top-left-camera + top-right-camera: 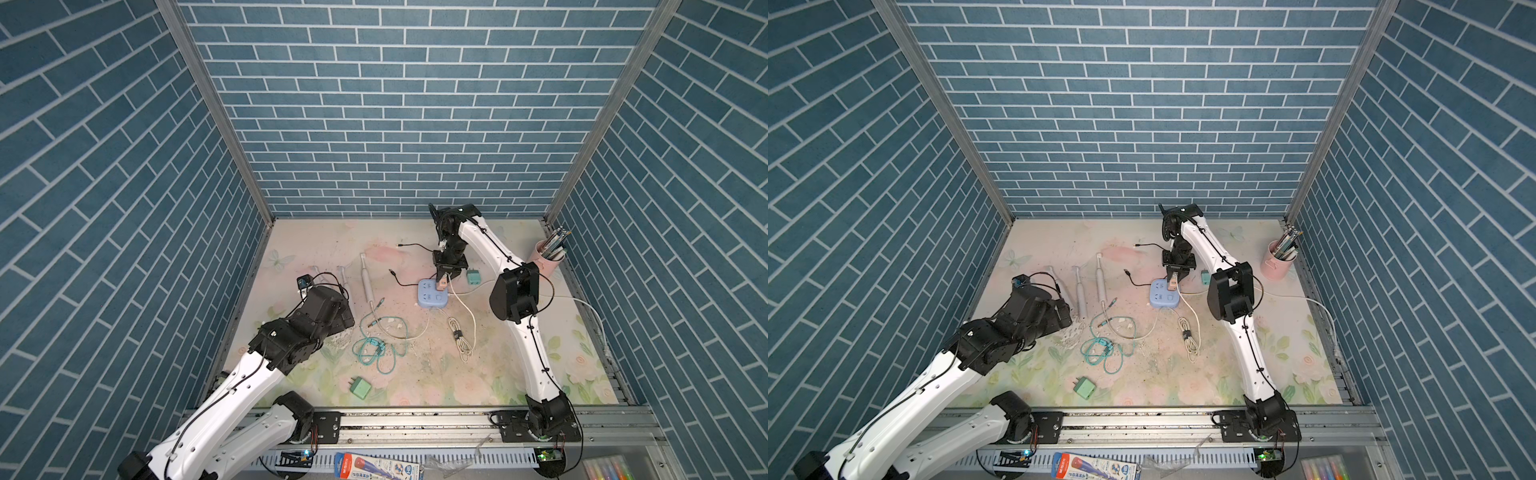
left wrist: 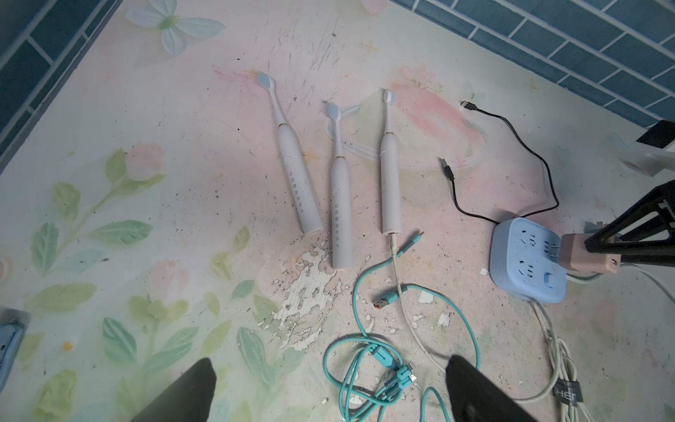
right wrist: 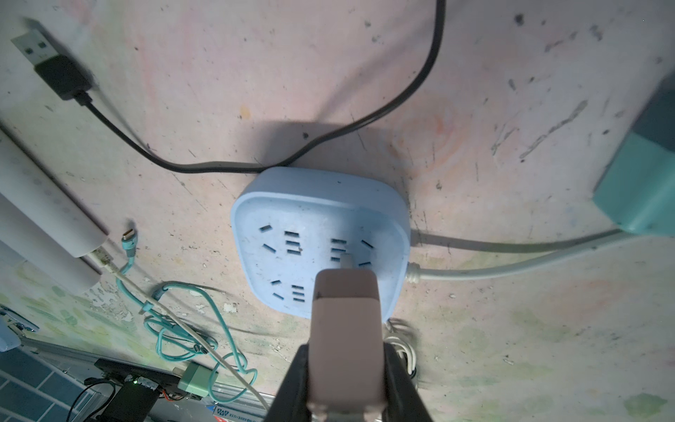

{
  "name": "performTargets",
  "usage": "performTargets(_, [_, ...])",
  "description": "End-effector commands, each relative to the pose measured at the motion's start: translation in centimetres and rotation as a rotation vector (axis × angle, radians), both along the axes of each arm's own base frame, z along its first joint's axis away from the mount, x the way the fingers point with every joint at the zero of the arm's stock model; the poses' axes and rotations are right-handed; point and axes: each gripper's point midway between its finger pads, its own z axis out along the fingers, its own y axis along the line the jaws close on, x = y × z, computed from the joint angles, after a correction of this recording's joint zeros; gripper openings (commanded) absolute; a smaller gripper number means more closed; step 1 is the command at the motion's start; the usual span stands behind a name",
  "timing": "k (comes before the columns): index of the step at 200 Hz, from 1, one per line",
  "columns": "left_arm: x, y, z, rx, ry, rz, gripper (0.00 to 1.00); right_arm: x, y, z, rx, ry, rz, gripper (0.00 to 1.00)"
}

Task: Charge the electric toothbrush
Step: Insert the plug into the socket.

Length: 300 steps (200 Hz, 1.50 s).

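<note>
Floral mat (image 2: pixel 109 109), slim white corded toothbrush (image 2: pixel 390 182)

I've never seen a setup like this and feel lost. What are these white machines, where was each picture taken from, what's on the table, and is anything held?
They are two robot arms, left arm and right arm, each ending in a two-fingered gripper. Both top views look down from overhead; the other two come from wrist cameras. On the table lie three electric toothbrushes, one with a pale cable in its base, a teal cable, a black USB cable, a green plug adapter, a blue power strip and a pink cup of pens. The right gripper is shut on a pink charging adapter, prongs at the strip's sockets, not fully in. The left gripper is open, holding nothing.
</note>
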Motion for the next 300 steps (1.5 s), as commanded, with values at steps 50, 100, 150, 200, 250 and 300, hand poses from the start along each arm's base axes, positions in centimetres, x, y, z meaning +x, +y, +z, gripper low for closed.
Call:
performTargets(50, [-0.2,0.4,-0.6,0.008,0.014,0.011,0.99,-1.6,1.1,-3.7,-0.052,0.104,0.018,0.0])
performTargets(100, [-0.3,0.4,-0.7,0.006,0.023,0.008,0.99,-1.2,0.2,-4.6,-0.094,0.105,0.006,0.0])
performTargets(150, [-0.4,0.2,-0.9,-0.005,0.032,0.003,0.99,-0.9,-1.3,-4.6,-0.134,0.109,-0.004,0.0])
performTargets(200, [-0.3,-0.1,-1.0,-0.025,0.04,-0.003,1.0,-0.8,-2.5,-4.2,-0.173,0.094,-0.001,0.0])
performTargets(250, [-0.4,0.0,-1.1,-0.031,0.044,-0.002,1.0,-0.3,-3.6,-4.2,-0.194,0.087,-0.012,0.0])
performTargets(300, [-0.3,-0.2,-1.2,-0.041,0.05,-0.001,0.99,-0.2,-3.0,-5.1,-0.195,0.094,-0.011,0.0])
